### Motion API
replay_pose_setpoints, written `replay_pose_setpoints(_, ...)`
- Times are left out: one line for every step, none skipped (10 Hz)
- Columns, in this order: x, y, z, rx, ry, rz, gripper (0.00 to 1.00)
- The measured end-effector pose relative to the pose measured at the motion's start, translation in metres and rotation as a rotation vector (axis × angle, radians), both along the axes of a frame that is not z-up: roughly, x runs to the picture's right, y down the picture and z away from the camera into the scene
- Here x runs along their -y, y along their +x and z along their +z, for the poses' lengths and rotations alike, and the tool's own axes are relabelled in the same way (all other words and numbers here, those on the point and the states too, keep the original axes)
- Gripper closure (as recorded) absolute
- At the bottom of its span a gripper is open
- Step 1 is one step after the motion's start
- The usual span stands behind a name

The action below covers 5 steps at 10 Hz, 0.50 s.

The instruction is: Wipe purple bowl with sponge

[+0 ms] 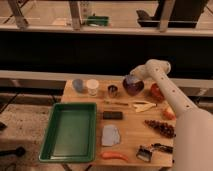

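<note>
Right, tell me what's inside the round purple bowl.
Nothing shows inside the round dark purple bowl; most of its inside is hidden. The tool sits at its upper rim, covering that part.

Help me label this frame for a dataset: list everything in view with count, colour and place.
table: one, light wood, underneath
tray: one, green, front left
blue cup: one, blue, back left
white cup: one, white, beside blue cup
metal cup: one, silver, back middle
purple bowl: one, dark purple, back, right of metal cup
orange-red bowl: one, orange-red, back right, partly behind arm
block: one, black, middle
yellowish item: one, pale yellow, middle right
cloth: one, grey-blue, front middle
carrot: one, orange, front edge
grapes: one bunch, dark red, right
round fruit: one, orange, right edge
handled tool: one, dark, front right
arm: one, white, right side
end effector: one, colour unclear, at purple bowl's rim
</note>
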<state>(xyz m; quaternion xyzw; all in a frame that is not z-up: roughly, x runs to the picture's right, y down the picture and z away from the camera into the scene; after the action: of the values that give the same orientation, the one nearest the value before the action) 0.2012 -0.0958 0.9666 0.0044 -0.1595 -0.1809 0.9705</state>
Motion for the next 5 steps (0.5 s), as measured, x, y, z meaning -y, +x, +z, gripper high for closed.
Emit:
replay_pose_setpoints(-0.003, -0.006, 0.000, 0.010, -0.003, 0.001, 1.00)
replay_pose_setpoints(-0.004, -0.016, -0.004, 0.027, 0.000, 0.003, 1.00)
replay_pose_setpoints(-0.007, -0.021, -0.007, 0.042, -0.001, 0.005, 1.00)
replay_pose_setpoints(-0.009, -0.023, -0.009, 0.051, -0.002, 0.008, 1.00)
replay_pose_setpoints(-0.013, -0.026, -0.015, 0.067, -0.001, 0.012, 1.00)
